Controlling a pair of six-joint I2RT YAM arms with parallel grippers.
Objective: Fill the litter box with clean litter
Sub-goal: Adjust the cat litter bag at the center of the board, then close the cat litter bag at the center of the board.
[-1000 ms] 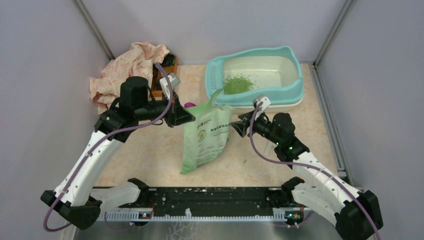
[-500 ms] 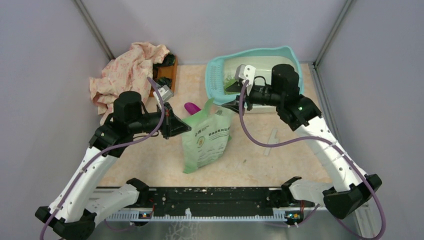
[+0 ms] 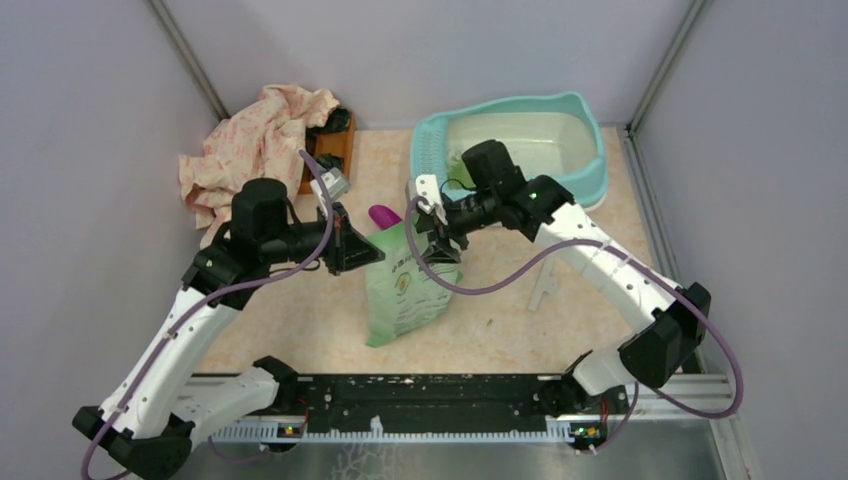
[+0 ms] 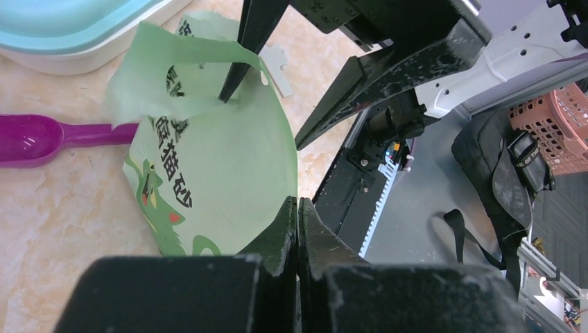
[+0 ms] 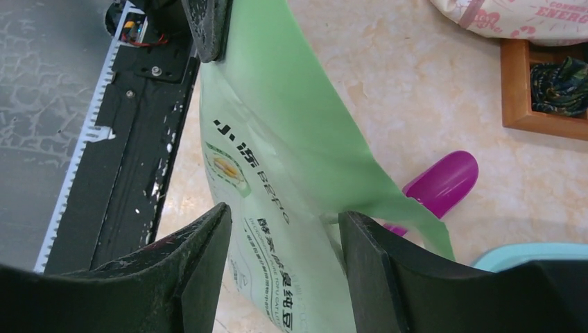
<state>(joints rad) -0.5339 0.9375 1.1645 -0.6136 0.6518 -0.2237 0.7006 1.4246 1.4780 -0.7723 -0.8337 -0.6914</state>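
Observation:
The teal-rimmed litter box (image 3: 592,150) stands at the back right; my right arm crosses its left end and hides most of the clean litter. A pale green printed bag (image 3: 410,285) stands in front of it. My left gripper (image 4: 297,201) is shut on the bag's (image 4: 229,166) side edge. At the bag's (image 5: 277,125) torn top my right gripper (image 5: 284,215) is open, one finger inside the mouth and one outside. A purple scoop (image 3: 383,215) lies behind the bag.
A pink printed cloth (image 3: 250,140) and a small brown wooden tray (image 3: 330,140) sit at the back left. A small pale piece (image 3: 543,285) and a few stray green granules (image 3: 490,322) lie on the table right of the bag.
My right arm rose over the litter box, then swung left and down to the bag's top. The left gripper drew the bag slightly back from the box.

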